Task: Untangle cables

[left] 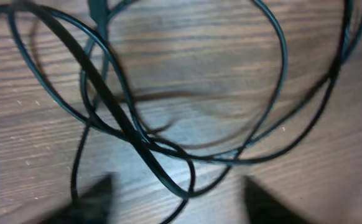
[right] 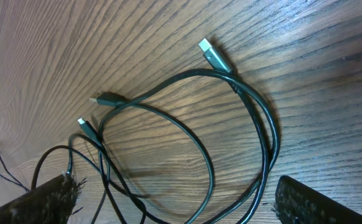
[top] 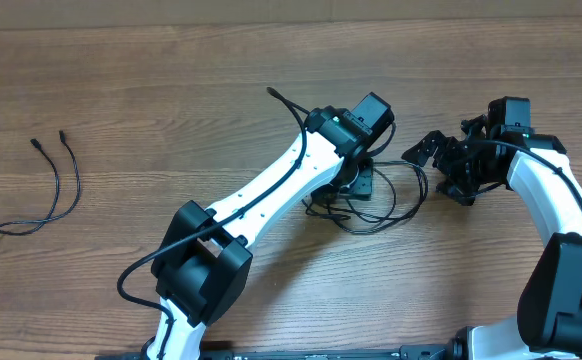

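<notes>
Wood-grain worktop [top: 121, 80] carries everything, and the tangle of cables [left: 137, 134] lies directly beneath the left claw [left: 178, 202], just to the inner side of the right claw [right: 181, 202]. The left claw's jaws stand apart and straddle the spot where several strands cross; nothing looks pinched between them, though that view is blurred. The right claw is spread wide and empty, hovering above the loops, with a silver-tipped plug [right: 213, 55] ahead of it and two smaller plug ends [right: 106, 98] off to one side. A separate loose cable [top: 77, 190] lies well apart, far out to the left of the left claw.

The main risk is the left claw closing on more than one strand at that crossing: a lift would then haul the whole bundle and draw the knot tighter. With the right claw holding nothing down, the tangle could also simply slide along, and a plug could snag in a loop.
</notes>
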Robot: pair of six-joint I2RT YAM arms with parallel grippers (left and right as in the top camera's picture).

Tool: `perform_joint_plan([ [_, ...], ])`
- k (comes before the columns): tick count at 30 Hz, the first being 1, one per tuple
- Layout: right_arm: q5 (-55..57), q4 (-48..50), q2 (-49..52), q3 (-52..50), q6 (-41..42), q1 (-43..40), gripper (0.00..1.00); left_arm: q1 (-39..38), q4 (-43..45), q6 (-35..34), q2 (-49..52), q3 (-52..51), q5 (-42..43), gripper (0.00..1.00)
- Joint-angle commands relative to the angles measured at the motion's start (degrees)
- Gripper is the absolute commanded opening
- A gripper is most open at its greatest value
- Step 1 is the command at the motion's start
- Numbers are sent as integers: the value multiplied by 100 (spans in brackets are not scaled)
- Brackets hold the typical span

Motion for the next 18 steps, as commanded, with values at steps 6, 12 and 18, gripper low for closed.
perform_joint_plan([
  [6,297,-63,-68,59,-2,177,100,-33,479,31,-20,-396,-13,4],
  [12,815,-149,-68,61,26,535,100,131,-35,481,-195,267,79,4],
  [18,1569,-341,-68,61,306,579,100,295,-546,1244,-400,1093,57,4],
])
